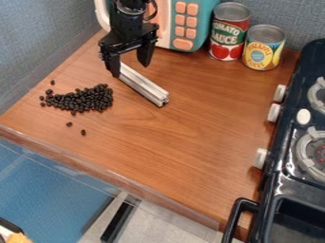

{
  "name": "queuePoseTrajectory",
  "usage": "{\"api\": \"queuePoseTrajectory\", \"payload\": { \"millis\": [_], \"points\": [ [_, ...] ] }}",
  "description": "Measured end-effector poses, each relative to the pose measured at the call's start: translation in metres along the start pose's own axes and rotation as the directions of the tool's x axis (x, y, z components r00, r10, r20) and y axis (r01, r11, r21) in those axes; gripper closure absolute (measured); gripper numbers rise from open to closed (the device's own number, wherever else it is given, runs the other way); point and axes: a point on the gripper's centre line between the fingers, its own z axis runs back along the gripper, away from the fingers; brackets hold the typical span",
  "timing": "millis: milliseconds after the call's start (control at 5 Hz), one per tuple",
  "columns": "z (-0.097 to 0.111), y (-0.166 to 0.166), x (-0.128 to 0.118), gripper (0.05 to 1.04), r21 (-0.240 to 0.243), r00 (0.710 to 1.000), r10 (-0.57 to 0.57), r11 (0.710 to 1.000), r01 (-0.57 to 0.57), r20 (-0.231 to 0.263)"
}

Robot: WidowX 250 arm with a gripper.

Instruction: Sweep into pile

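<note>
My gripper [130, 69] hung wide open, gripping nothing, over one end of a silvery grooved bar [145, 85], presumably laid beneath me to serve as my sweeper. Near my gripper on the table [184, 137], small, dark, rounded beans [86, 100] lay loosely heaped, a few straying.

The view slants down onto the counter [190, 142].

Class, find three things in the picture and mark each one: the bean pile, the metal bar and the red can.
Bean pile [89, 99]: camera view, its dense middle.
Metal bar [143, 86]: camera view, halfway along.
Red can [228, 33]: camera view, its label.
</note>
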Motion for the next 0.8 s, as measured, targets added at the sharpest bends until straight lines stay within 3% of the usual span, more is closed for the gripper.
{"api": "queuePoseTrajectory", "payload": {
  "millis": [200, 400, 800],
  "points": [
    [-0.016, 0.002, -0.006, 0.085, 0.035, 1.000, -0.001, 0.999, 0.002, -0.026],
    [-0.018, -0.002, -0.012, 0.085, 0.042, 1.000, -0.010, 0.999, 0.011, -0.023],
    [-0.018, -0.004, -0.015, 0.085, 0.023, 0.997, 0.025, 0.999, -0.023, -0.067]
  ]
}}
